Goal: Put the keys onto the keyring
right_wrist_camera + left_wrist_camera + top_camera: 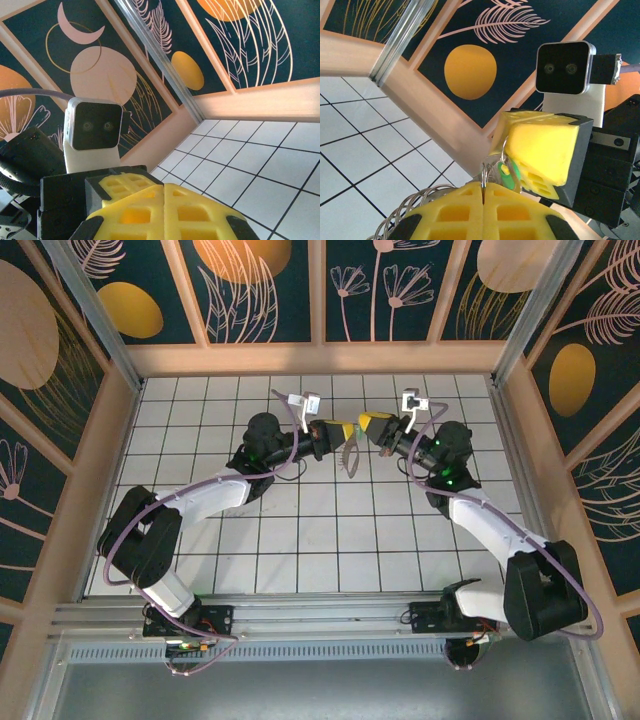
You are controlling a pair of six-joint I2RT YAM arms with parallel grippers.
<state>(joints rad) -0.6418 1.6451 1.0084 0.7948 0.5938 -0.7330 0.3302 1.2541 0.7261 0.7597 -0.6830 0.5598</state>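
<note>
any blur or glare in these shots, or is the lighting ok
Top external: even light, sharp, only faint shadows on the table. Left wrist: the left fingers are soft, the green key slightly blurred, the wall crisp. Right wrist: the right fingers soft, no glare.

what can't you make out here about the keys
- right wrist: whether the right gripper holds anything, hidden by its shut fingers
- left wrist: green key's blade, behind the right gripper's pad
- top external: whether any key sits on the keyring, too small
- left wrist: metal coil, cut by the bottom edge
</note>
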